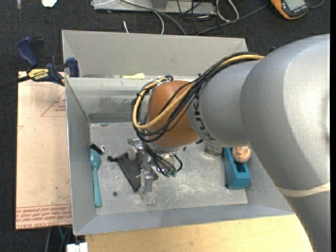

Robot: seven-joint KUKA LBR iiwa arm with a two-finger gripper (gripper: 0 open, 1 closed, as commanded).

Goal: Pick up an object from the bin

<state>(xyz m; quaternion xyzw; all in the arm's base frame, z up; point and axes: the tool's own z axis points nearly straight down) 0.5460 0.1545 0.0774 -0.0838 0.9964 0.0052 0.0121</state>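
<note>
Down at the bin (79,140) floor, toward 7 o'clock of its centre, the gripper (146,182) stands against a flat black wedge (127,168) lying at its 9 o'clock. How far it is open, or whether it grips anything, I cannot tell. A teal spoon (96,180) lies farther toward 9 o'clock, and a blue block (237,175) sits at 3 o'clock.
</note>
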